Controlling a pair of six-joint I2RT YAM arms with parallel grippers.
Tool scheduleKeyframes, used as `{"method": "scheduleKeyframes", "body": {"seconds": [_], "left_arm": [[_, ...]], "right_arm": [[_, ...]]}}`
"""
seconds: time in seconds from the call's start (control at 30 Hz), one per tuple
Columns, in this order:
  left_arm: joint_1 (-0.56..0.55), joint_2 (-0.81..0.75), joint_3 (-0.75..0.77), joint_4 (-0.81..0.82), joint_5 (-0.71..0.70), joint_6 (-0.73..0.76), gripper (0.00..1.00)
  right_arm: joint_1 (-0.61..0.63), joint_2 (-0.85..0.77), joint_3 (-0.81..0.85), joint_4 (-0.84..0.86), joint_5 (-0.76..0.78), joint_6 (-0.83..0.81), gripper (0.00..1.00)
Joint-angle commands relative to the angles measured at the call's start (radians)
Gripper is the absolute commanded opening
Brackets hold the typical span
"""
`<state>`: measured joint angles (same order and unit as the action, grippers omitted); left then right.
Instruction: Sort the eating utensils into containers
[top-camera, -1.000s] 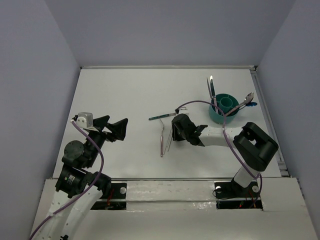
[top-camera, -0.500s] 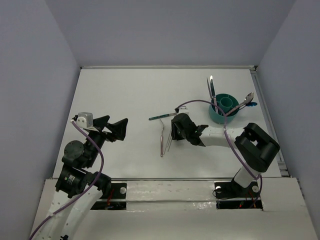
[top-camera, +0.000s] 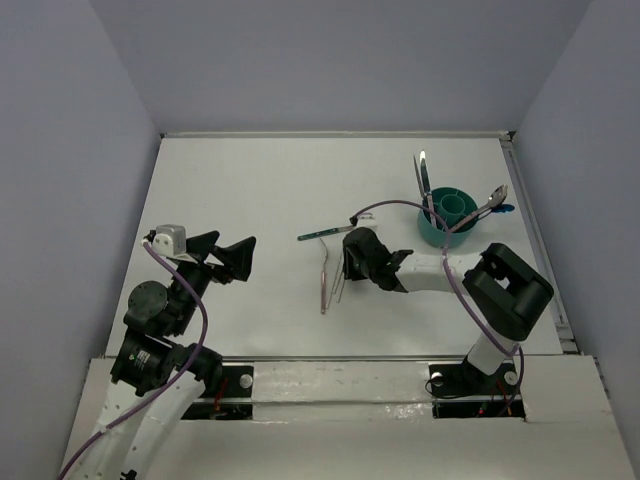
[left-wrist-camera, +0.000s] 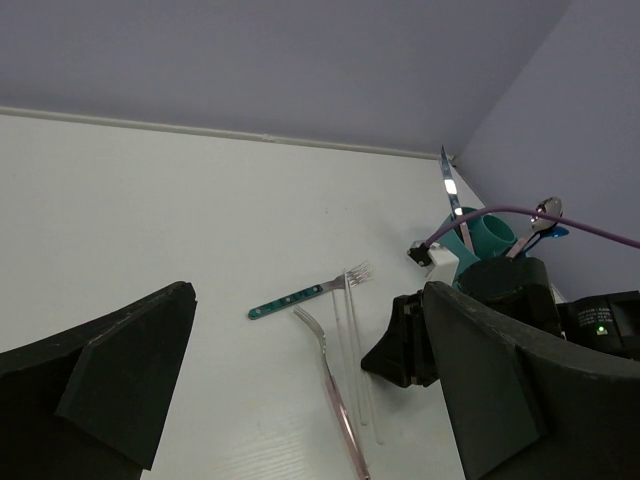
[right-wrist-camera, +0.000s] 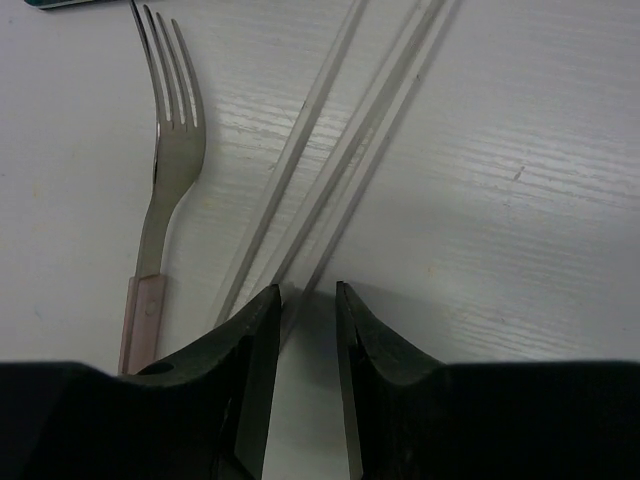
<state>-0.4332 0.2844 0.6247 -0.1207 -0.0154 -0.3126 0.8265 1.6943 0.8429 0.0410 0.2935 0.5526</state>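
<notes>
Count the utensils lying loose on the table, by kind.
Forks: 2, a teal fork and a pink fork
Sticks: 2, as far as the left wrist view shows
Total: 4

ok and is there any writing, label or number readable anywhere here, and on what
No text can be read in any view.
The teal-handled utensil has small pale marks along its handle, too small to read.
The teal cup, the pink-handled fork and the clear sticks show no text.
</notes>
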Motion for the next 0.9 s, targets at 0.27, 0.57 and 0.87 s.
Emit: {"method": "scheduleKeyframes", "body": {"seconds": [0.27, 0.57, 0.87], "left_arm": [[-0.007, -0.010, 0.029, 0.035, 0.002, 0.006, 0.99], [-0.007, -0.013, 0.027, 0.035, 0.003, 0.006, 0.99], [-0.007, -0.016, 0.027, 0.033, 0.005, 0.006, 0.99]], "right_arm": [[0.010, -0.073, 0.025, -0.207, 0.164, -0.029, 0.25], [-0.029, -0.022, 0.096, -0.309, 0.145, -0.124, 0.30], [-0.099, 0.093, 0.206, -0.325, 0.069, -0.186, 0.31]]}}
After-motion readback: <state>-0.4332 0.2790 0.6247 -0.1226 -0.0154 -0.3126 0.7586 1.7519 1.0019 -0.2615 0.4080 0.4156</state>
